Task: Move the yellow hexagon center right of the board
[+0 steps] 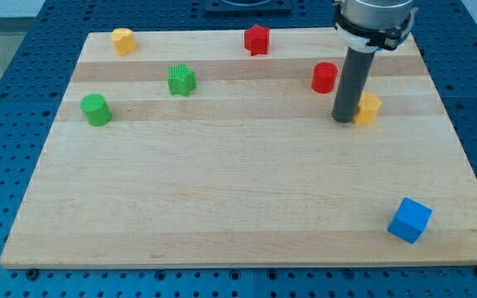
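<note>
The yellow hexagon (369, 108) lies on the wooden board (247, 199) at the view's right, a little above mid-height. My tip (344, 119) stands right against the hexagon's left side, touching it or nearly so. The dark rod rises from there to the arm at the view's top right and hides part of the hexagon's left edge.
A red cylinder (325, 78) sits just up-left of the rod. A red star (257, 40) and a second yellow block (123, 40) lie along the top edge. A green star (181, 79) and green cylinder (97, 109) are at left. A blue cube (409, 220) is at bottom right.
</note>
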{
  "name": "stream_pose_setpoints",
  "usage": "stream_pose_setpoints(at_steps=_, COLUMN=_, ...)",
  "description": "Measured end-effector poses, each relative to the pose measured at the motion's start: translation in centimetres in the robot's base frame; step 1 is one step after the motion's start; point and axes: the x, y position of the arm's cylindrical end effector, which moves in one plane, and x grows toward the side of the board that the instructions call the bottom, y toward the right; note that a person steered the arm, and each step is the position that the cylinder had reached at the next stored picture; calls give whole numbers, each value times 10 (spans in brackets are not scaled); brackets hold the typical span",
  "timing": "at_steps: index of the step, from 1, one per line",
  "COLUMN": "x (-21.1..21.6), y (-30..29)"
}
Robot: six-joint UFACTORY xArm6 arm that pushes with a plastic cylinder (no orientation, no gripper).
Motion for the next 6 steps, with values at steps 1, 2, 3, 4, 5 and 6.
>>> stream_pose_setpoints(at_steps=1, x=-7, y=-12)
stream_pose_setpoints(at_steps=2, x=-8, y=-11)
stream_pose_setpoints(at_steps=3, x=-8, y=3)
stream_pose_setpoints(at_steps=4, x=-8, y=19)
stream_pose_setpoints(at_steps=5, x=-8, y=31)
stream_pose_setpoints(at_steps=6, x=-8, y=39)
